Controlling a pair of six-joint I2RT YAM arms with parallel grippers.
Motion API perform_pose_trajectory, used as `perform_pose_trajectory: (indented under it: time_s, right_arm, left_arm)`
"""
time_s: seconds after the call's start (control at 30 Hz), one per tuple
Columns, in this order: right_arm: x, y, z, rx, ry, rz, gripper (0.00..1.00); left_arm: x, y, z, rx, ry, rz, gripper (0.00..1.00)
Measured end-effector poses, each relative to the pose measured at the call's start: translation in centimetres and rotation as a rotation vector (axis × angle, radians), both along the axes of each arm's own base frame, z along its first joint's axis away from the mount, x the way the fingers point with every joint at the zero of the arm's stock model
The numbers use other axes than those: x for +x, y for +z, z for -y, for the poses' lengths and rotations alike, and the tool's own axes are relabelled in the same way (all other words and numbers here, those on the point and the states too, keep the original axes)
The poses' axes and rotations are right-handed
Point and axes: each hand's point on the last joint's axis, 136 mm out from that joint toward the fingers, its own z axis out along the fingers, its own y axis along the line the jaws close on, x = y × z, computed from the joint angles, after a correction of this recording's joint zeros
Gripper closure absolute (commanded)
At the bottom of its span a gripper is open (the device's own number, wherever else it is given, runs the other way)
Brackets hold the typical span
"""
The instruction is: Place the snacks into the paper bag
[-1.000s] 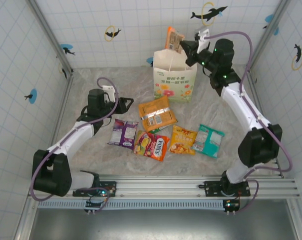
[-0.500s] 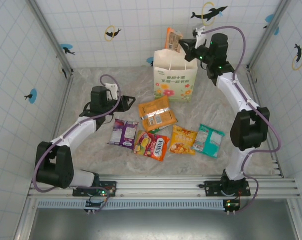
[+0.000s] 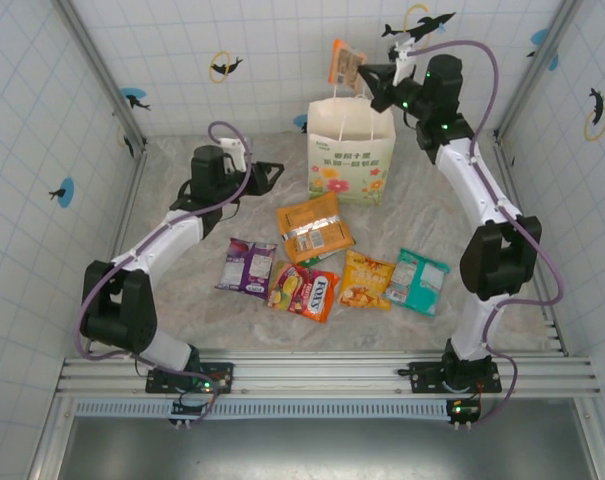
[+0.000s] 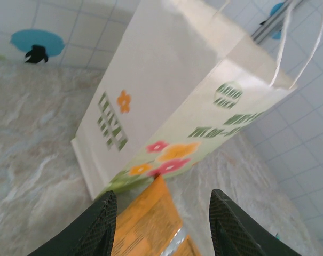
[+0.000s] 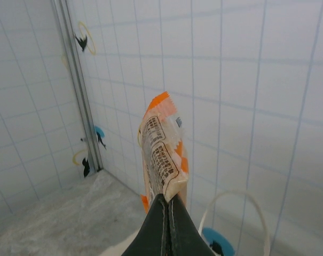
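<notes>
Right gripper (image 3: 365, 80) is up over the paper bag (image 3: 350, 150), fingers clamped on the bottom edge of an orange-edged packet (image 3: 347, 65). The packet stands upright above the bag's open top, not inside. Right wrist view: the jaws are pinched tight together on the packet (image 5: 164, 157), and 1 white loop handle (image 5: 237, 205) sits below right.

Left gripper (image 3: 269, 173) is just left of the bag, well above the table (image 3: 182, 290), fingers apart, holding nothing. Left wrist view: bag (image 4: 166, 101) dead ahead, orange packet (image 4: 150, 224) on the floor between the 2 spread fingers (image 4: 100, 229).

5 snacks lie flat on the table in front of the bag:
- orange packet (image 3: 314, 228), nearest the bag
- purple packet (image 3: 247, 266)
- FOX'S packet (image 3: 307, 292)
- yellow-orange packet (image 3: 367, 280)
- teal-white packet (image 3: 418, 281)
</notes>
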Motion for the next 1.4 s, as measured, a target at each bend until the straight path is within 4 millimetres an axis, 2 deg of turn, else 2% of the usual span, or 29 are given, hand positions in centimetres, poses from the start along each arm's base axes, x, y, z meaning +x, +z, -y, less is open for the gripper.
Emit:
perform_pose_trajectory:
  time_s: [0.07,0.13,0.23,0.4,0.63,0.77,0.8,0.9,0.97,1.1,1.3,1.4]
  right_arm:
    - [-0.2,2.2,0.5,0.027,-0.003,0.053,1.0]
    - [-0.2,3.5,1.2,0.043,-0.009,0.082,1.0]
    - [0.1,3.5,2.3,0.047,-0.021,0.082,1.0]
    - [1.1,0.8,2.8,0.008,-0.018,0.012,1.0]
    - [1.2,-6.1,2.4,-0.11,0.005,-0.147,1.0]
    - [0.8,-8.5,2.5,-0.181,0.008,-0.201,0.99]
    - [0.7,-8.9,2.6,-0.194,0.007,-0.212,0.93]
    - [0.6,-10.1,2.8,-0.225,0.002,-0.246,0.62]
    - [0.6,-10.5,3.0,-0.231,-0.013,-0.265,0.52]
    - [1.2,-11.0,4.0,-0.206,-0.081,-0.325,0.49]
    - [2.3,-12.3,7.6,-0.142,-0.272,-0.495,0.49]
    - [2.2,-11.5,9.1,-0.119,-0.356,-0.565,0.49]
  left_arm:
    - [0.2,0.6,0.9,-0.012,-0.008,0.013,0.51]
    - [0.4,0.8,1.6,-0.019,-0.015,0.018,0.51]
    - [0.7,1.1,2.4,-0.025,-0.019,0.025,0.51]
    - [1.9,1.8,3.0,-0.05,0.001,0.028,0.52]
    - [4.5,3.5,3.6,-0.122,0.084,0.001,0.52]
    - [5.7,4.1,4.3,-0.16,0.107,-0.02,0.51]
    - [5.8,4.1,4.5,-0.166,0.11,-0.025,0.51]
    - [5.4,3.9,5.7,-0.177,0.096,-0.043,0.5]
    - [5.0,3.7,6.5,-0.179,0.083,-0.053,0.5]
    - [4.9,3.5,7.2,-0.186,0.074,-0.065,0.5]
    - [5.1,3.2,7.0,-0.178,0.087,-0.073,0.5]
    - [5.2,2.7,6.7,-0.161,0.106,-0.087,0.49]
